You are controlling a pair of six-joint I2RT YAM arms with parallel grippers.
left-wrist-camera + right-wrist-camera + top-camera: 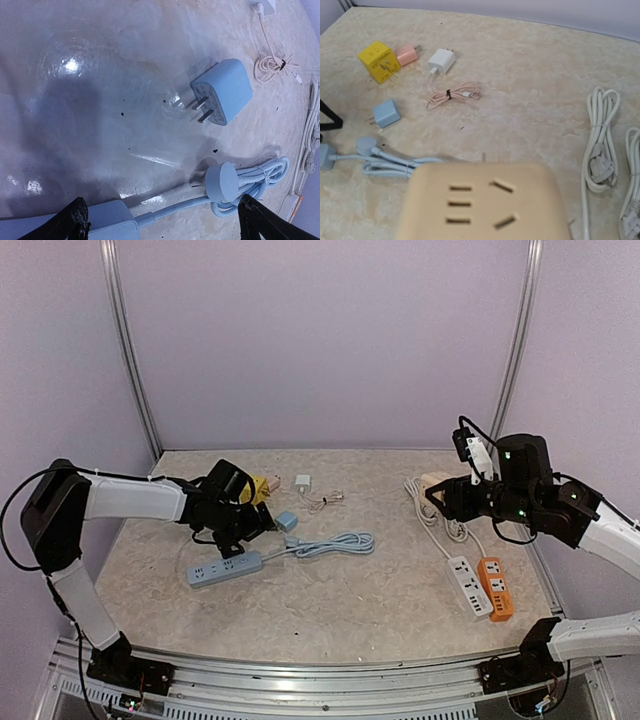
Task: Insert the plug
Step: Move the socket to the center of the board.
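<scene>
Beige, stone-patterned bench (380, 610) carries all items.

Left tool (165, 222): jaws wide, low over the bench. Both black fingertips (75, 220) sit at the bottom edge of the left wrist view. Beyond them:
- blue adapter (222, 91) lies on its side on the bare bench, prongs exposed, touching nothing
- blue round plug (222, 181) lies just beside its own bundled blue cable (265, 180)
- one end of the blue power strip (112, 220) lies next to the left fingertip

Right tool (440, 498): held above the right side of the bench, well apart from the left tool. The cream socket cube (485, 200) fills the bottom of the right wrist view, blurred, slotted face toward the camera. The tool's own fingers are hidden behind it, so the grip cannot be seen directly. It looks like the jaws are part closed on the cube.

Around:
- yellow cube (379, 61) just beside a pink adapter (407, 54)
- white charger (441, 61) near them, with its coiled pink cable (454, 95)
- white cable bundles (600, 145) at the right side
- white power strip (468, 585) and orange power strip (495, 588) side by side at the near right

View notes:
- Only the top view shows the two right-hand strips and both arms together.
- The left wrist view best resolves the adapter's prongs.
- Only the right wrist view shows the cube's slots.
</scene>
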